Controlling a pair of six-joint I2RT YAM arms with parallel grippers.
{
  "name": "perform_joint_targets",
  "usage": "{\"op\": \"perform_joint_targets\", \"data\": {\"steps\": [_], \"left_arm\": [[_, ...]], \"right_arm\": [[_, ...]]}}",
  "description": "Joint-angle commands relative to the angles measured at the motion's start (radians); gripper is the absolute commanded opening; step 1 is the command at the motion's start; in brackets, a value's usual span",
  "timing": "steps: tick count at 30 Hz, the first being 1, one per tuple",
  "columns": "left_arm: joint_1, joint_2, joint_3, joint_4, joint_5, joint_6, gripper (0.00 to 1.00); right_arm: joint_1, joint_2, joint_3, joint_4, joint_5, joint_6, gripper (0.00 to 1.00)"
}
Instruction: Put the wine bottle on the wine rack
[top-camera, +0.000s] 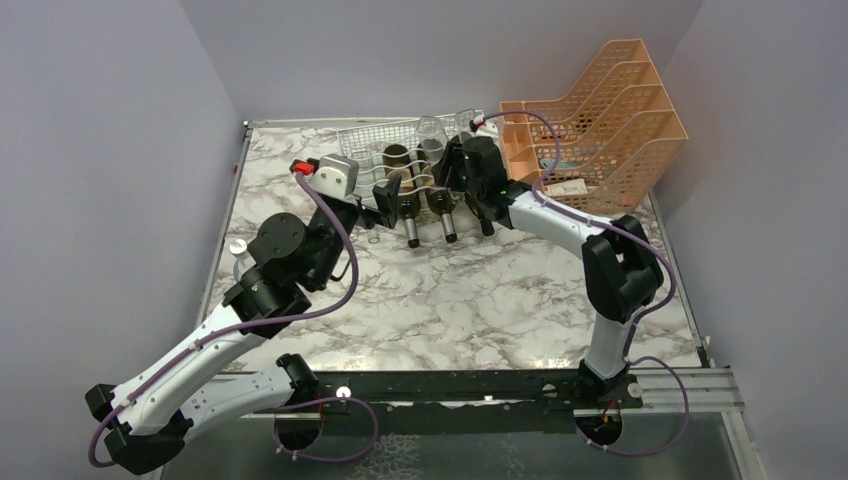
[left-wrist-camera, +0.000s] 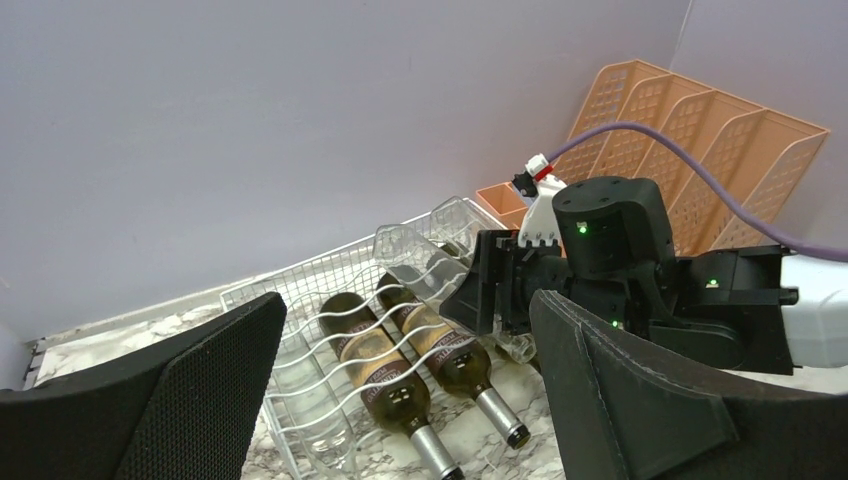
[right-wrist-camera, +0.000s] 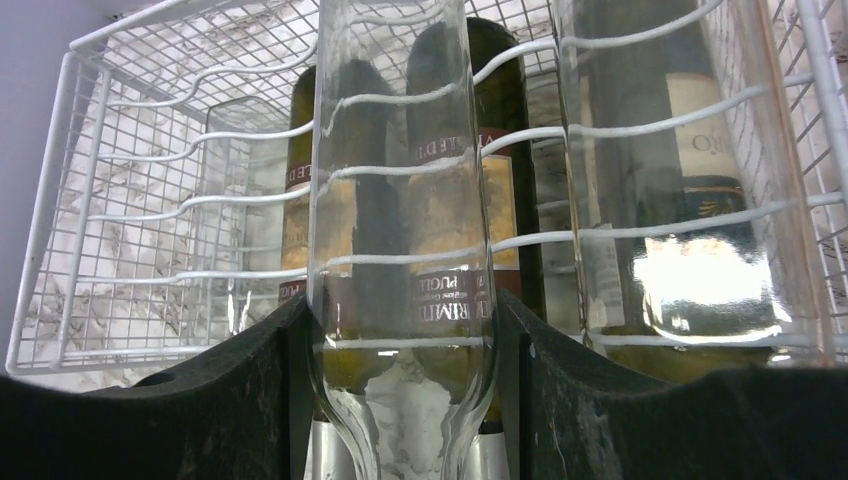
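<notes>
The wine bottle (top-camera: 432, 135) (left-wrist-camera: 412, 256) (right-wrist-camera: 400, 250), clear glass and without a label, is held tilted in the air over the wine rack (top-camera: 372, 138) (left-wrist-camera: 300, 285) (right-wrist-camera: 110, 200), its base raised toward the back wall and its neck end toward the right arm (top-camera: 560, 215) (left-wrist-camera: 610, 240). The right jaws are closed on it just where the body narrows into the shoulder, one dark finger on each side in the right wrist view. Whether the glass touches the rack's wavy wires cannot be told. Directly under it two dark wine bottles (top-camera: 408, 205) (left-wrist-camera: 375, 365) with tan labels lie side by side in neighbouring cradles, their capped necks sticking out past the rack's near edge. Another clear bottle (left-wrist-camera: 305, 395) (right-wrist-camera: 240, 220) lies in the cradle to their left, and one more clear bottle (left-wrist-camera: 455, 215) (right-wrist-camera: 690, 170) stands out on the right side of the rack. The left arm (top-camera: 280, 255) reaches toward the rack's near left side; the left jaws are spread wide and hold nothing. The rack sits at the far edge of the marble-patterned table (top-camera: 450, 300), with an orange perforated file tray (top-camera: 600, 110) (left-wrist-camera: 690, 130) just beside it in the far right corner.
</notes>
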Motion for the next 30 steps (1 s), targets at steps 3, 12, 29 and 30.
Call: {"op": "perform_joint_targets", "data": {"steps": [3, 12, 29, 30], "left_arm": [[0.001, 0.0, 0.016, -0.002, -0.02, -0.014, 0.99], [0.002, 0.004, 0.015, -0.007, -0.021, -0.011, 0.99], [0.001, 0.009, 0.111, -0.03, -0.06, 0.037, 0.99], [0.001, 0.008, 0.122, -0.032, -0.062, 0.04, 0.99]], "right_arm": [[0.013, 0.032, 0.064, 0.099, 0.08, 0.036, 0.06], [0.013, 0.062, 0.088, 0.044, 0.06, 0.036, 0.63], [0.015, -0.092, 0.073, -0.056, -0.055, -0.056, 0.86], [0.016, -0.108, 0.06, -0.045, -0.098, -0.064, 0.85]]}}
